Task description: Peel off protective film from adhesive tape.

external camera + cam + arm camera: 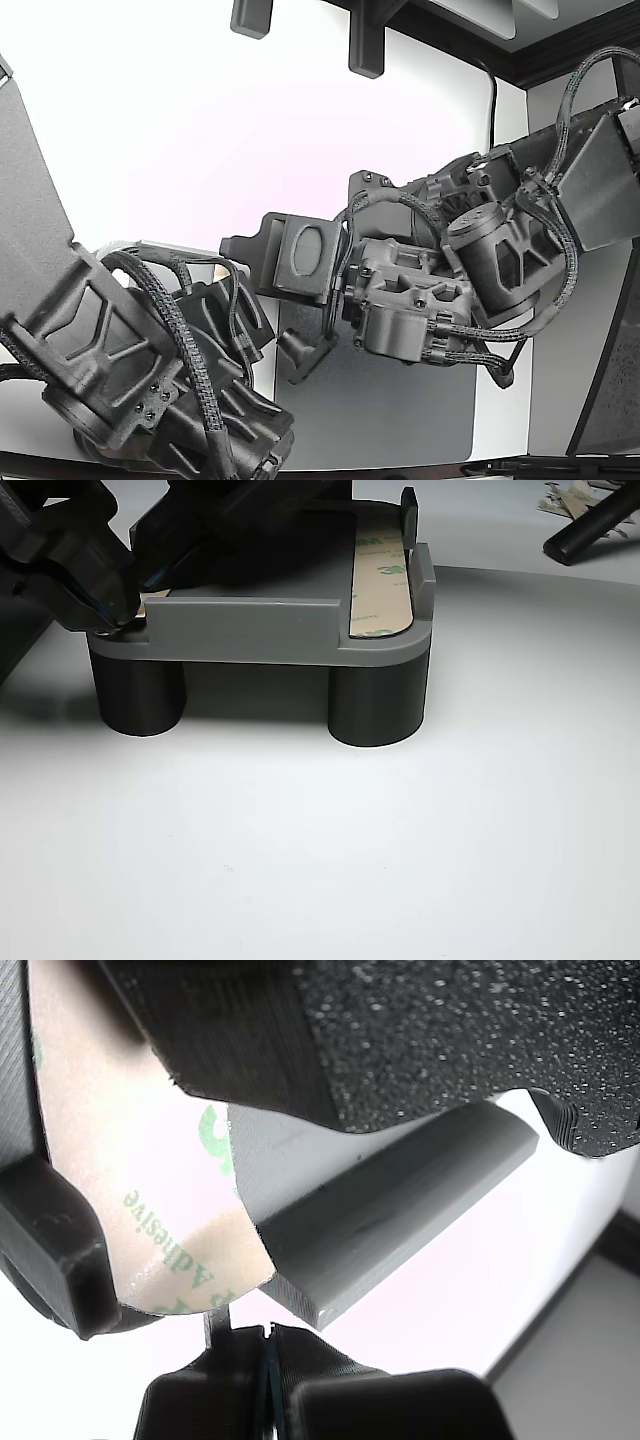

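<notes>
1. Grey fixture (250, 630) on dark round legs (378, 705), standing on the white table (320, 880); probably raised so that fingers can reach its edges from the side.
2. On the fixture's edge at the other view's right, one adhesive tape strip (380, 585) lying flat inside a shallow recess, with beige liner and green print facing up. Low walls around it, apparently there to stop sliding during a pull.
3. At the fixture's near corner on the other view's left, the gripper (110, 605) down on the end of a second strip, mostly hidden under the black body.
4. In the wrist view, the protective film (150, 1160) very close, curving past the grey wall (400, 1220).
5. Below it, the gripper (266, 1338) with fingertips pressed together, no gap visible. Cannot tell whether the film edge is really caught between them.
6. Judged step: taking hold of the liner at its corner, where lifting begins most easily.
7. Next needs a slow pull, low and along the strip; otherwise risk of slipping off.
</notes>
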Motion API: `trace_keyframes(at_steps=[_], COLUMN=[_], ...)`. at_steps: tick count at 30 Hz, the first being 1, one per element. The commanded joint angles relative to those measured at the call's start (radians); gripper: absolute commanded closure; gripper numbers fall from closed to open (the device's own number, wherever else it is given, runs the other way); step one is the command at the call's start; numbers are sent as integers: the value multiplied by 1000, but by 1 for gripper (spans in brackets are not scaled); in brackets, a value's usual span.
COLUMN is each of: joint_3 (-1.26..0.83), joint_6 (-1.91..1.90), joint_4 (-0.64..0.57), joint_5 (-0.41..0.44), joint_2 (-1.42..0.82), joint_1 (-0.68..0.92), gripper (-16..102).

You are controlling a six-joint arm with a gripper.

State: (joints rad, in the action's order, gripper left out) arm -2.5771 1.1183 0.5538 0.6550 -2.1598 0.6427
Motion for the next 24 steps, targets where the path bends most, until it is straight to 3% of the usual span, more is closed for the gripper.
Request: trace_keyframes(at_steps=[1, 24], joint_3=[20, 44], joint_6=[0, -28], joint_4=[-12, 46], joint_5=[6, -6], joint_2=[-15, -9], joint_1=[-6, -6], gripper=[97, 97])
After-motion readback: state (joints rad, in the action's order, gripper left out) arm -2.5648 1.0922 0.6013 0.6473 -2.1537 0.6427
